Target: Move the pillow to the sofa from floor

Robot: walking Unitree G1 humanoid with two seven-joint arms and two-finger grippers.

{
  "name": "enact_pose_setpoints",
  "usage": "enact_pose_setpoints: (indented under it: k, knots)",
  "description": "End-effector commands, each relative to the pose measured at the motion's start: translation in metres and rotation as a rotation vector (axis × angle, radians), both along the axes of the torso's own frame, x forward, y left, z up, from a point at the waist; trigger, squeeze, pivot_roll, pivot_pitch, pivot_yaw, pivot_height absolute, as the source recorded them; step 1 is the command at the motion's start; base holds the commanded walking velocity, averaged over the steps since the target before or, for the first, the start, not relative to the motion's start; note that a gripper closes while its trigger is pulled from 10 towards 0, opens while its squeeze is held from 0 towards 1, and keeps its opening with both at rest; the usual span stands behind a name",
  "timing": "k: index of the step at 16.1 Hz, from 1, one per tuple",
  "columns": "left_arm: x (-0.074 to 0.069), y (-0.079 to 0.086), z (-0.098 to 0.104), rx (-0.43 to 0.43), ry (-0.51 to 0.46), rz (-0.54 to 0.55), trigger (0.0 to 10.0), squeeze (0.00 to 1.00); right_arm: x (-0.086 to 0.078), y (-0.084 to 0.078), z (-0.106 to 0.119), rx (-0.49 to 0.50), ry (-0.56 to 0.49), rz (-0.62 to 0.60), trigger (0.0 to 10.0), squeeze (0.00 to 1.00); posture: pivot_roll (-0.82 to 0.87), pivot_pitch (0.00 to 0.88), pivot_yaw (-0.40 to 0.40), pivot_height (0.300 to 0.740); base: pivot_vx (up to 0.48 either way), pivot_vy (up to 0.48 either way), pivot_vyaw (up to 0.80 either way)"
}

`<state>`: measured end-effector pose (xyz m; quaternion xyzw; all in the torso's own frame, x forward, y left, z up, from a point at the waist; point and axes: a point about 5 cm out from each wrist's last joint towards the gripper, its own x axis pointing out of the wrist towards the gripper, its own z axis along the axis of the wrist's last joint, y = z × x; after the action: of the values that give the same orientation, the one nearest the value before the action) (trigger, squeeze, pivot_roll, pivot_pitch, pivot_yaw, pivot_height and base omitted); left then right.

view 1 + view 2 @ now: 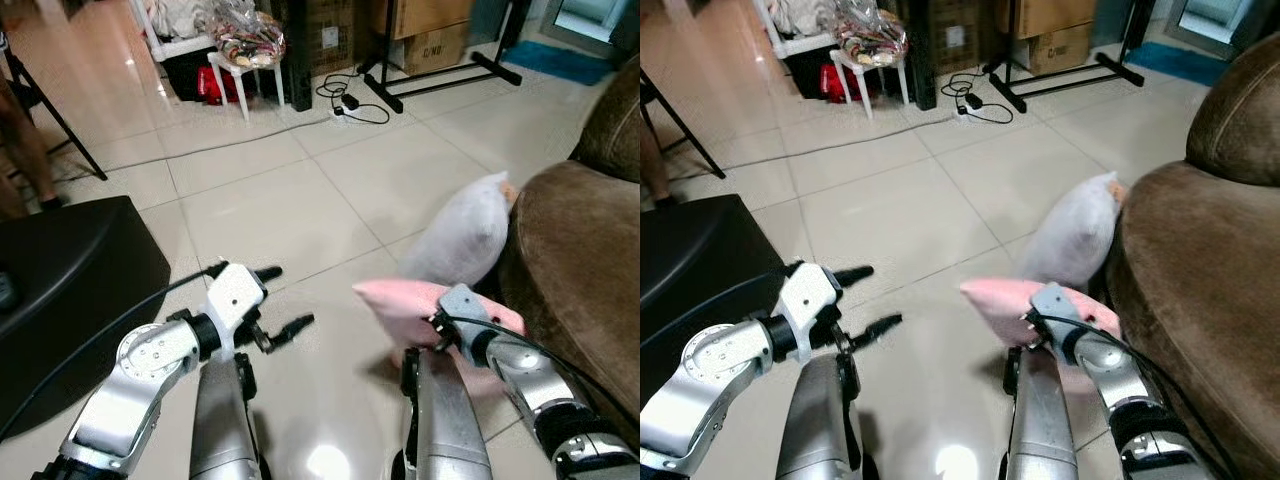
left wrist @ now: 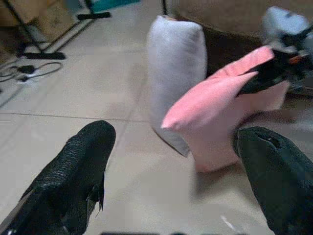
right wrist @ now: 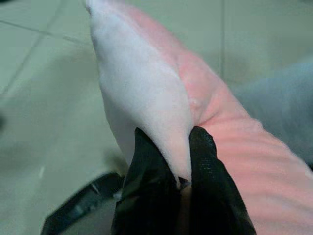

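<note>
Two grippers: I have one idle and one loaded, listed from my left to my right.
Left gripper [image 1: 278, 298]: it hovers over bare floor tiles [image 1: 300, 200] with its fingers spread wide and nothing between them; I see the pink pillow framed in the gap from the left wrist camera.
Pink pillow [image 1: 400, 305]: lifted at one edge, near the foot of the sofa; I cannot tell whether its lower part still touches the floor.
Right gripper [image 3: 171, 161]: its fingers are clenched on a thin fold at the pillow's edge, as the right wrist camera shows.
Grey pillow [image 1: 465, 235]: it stands upright on the floor, leaning against the sofa front, just behind the pink one.
Sofa [image 1: 580, 260]: brown, on my right, with nothing on the part of the seat I can see.
Progress: I judge the grasp done and the lift begun; carrying the pillow up and over onto the seat, then letting go, is left.
Hard to see: the sofa is cut off at the frame edge, and my right forearm covers the pillow's near side.
</note>
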<state>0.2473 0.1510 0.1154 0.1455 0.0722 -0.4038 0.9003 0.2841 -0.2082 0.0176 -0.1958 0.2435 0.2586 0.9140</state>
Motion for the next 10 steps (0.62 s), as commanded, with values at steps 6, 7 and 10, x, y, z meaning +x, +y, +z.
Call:
enact_pose_setpoints:
  k: [6,7,10]
  knots:
    - [0.013,0.007,0.011,-0.039,-0.112,0.146,10.0,0.25,-0.012,0.005,0.114,0.327,-0.346,0.189,0.0,0.00,-0.06,0.000,0.029,0.471,0.000,0.000,0.00]
    - [0.014,0.007,0.012,-0.042,-0.118,0.149,10.0,0.25,-0.013,-0.001,0.135,0.383,-0.409,0.163,0.0,0.00,-0.06,0.000,0.031,0.471,0.000,0.000,0.00]
    - [0.021,0.006,0.016,-0.049,-0.170,0.193,10.0,0.24,-0.007,-0.022,0.198,0.518,-0.598,-0.055,10.0,0.00,-0.07,0.000,0.036,0.471,0.000,0.000,0.00]
